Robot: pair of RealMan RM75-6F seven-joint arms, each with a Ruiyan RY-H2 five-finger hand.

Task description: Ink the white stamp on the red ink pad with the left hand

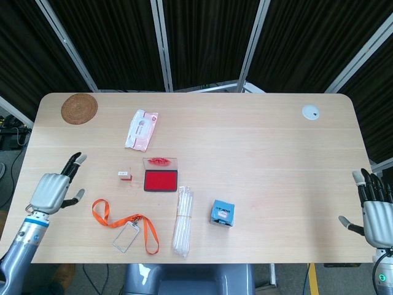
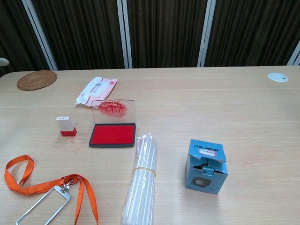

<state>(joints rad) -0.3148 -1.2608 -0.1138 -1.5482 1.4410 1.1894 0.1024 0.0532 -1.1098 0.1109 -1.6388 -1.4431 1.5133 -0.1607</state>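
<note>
My left hand (image 1: 54, 188) hovers empty, fingers spread, at the stamp's (image 1: 124, 176) nine o'clock, lined up to grasp it beside the ink pad (image 1: 161, 180).

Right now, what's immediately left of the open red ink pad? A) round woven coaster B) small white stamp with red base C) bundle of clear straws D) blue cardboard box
B: the small white stamp with red base stands upright on the table just left of the open red ink pad, untouched.
</note>
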